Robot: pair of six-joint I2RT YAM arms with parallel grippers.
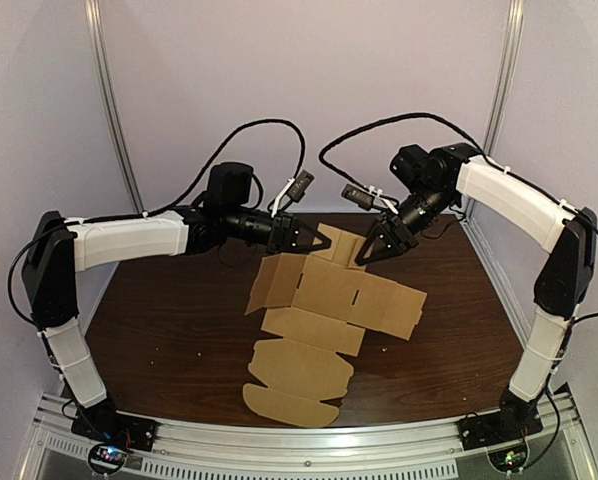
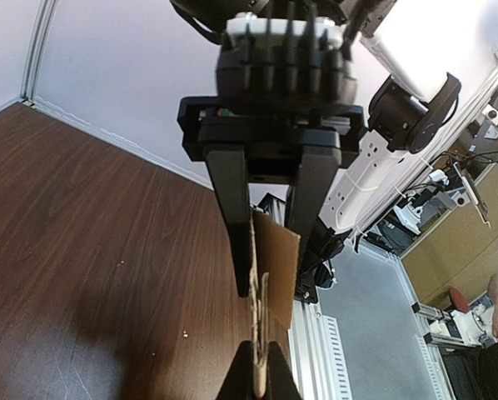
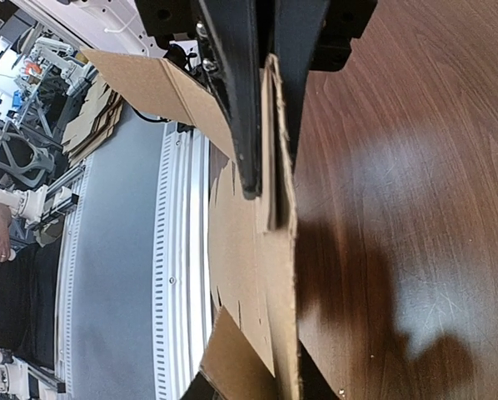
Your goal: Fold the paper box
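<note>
Top view: we saw the flat cardboard box blank (image 1: 319, 320) held up off the wooden table (image 1: 159, 320), its far flap (image 1: 341, 243) raised between the left gripper (image 1: 324, 240) and the right gripper (image 1: 367, 252). Left wrist view: the left gripper pinched the flap's edge, and the right gripper's fingers (image 2: 232, 217) stood astride it. Right wrist view: the right gripper clamped the cardboard.

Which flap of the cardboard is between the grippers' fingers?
The far flap, farthest from the arm bases: the left gripper and right gripper both straddle it; the other flaps are untouched.

1 overhead, 2 close wrist views, shared box (image 1: 319, 290)
</note>
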